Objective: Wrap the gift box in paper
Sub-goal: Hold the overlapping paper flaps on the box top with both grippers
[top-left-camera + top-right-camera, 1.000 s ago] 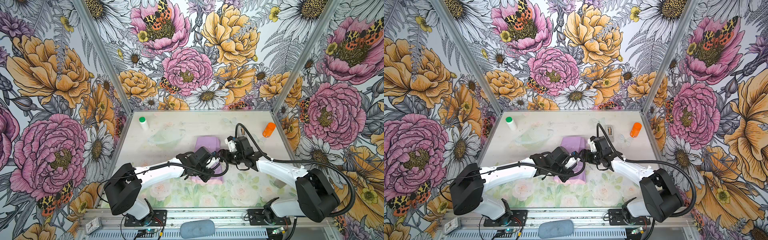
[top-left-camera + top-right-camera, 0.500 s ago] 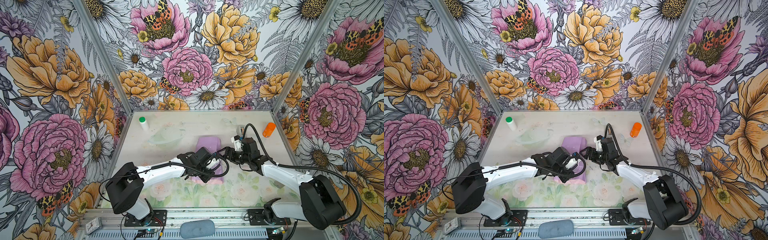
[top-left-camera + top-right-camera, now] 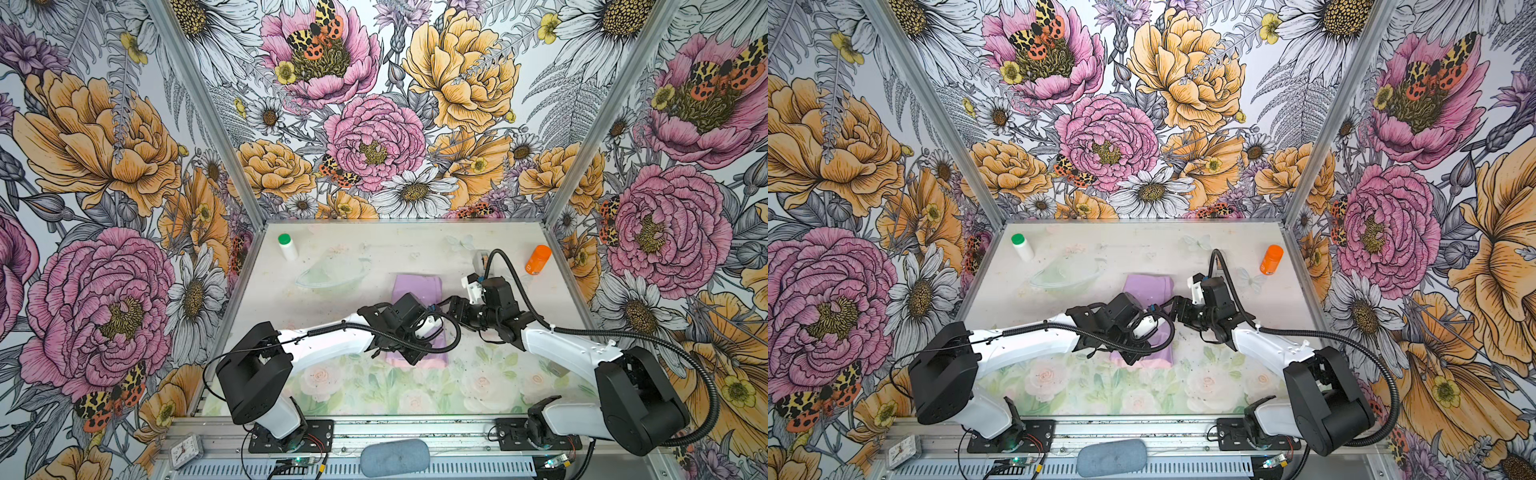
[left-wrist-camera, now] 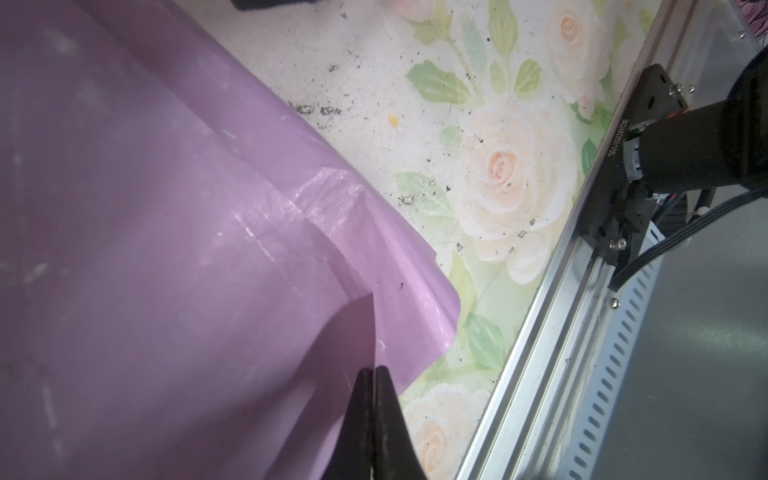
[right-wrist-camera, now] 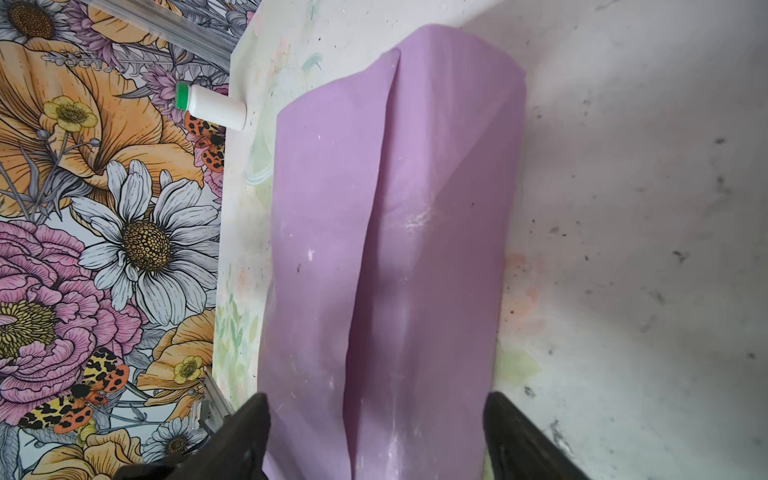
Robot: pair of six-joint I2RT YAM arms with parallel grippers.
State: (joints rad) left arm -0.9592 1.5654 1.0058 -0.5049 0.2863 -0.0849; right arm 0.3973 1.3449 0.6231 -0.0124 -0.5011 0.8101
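Right at the left claw [image 4: 372, 374], the two dark fingers are pressing tightly together, their tips sitting over the loose edge of the paper [image 4: 166, 249]; whether a layer is caught between them I cannot tell. Just ahead of those tips a folded flap is curling up, and past it the lilac sheet is spilling onto the rose-printed table [image 4: 415, 104]. Facing it, the right claw [image 5: 376, 399] is standing spread wide, one finger [image 5: 249, 432] on each side of the bundle's near end, and from here I cannot say whether they are touching it. Running away from that claw, the paper is lying folded over itself as a long raised bundle with an overlapping seam down its length. The gift box is hiding somewhere under it, out of sight. In both top views the paper [image 3: 415, 286] [image 3: 1148, 286] is showing beyond and below the two claws, which are meeting nearly nose to nose over its middle. Well beyond the left claw, near the back corner, a white bottle [image 3: 287, 246] with a green cap is standing on the table. Behind the right claw, by the side wall, an orange bottle [image 3: 538, 259] is standing well apart from the paper.
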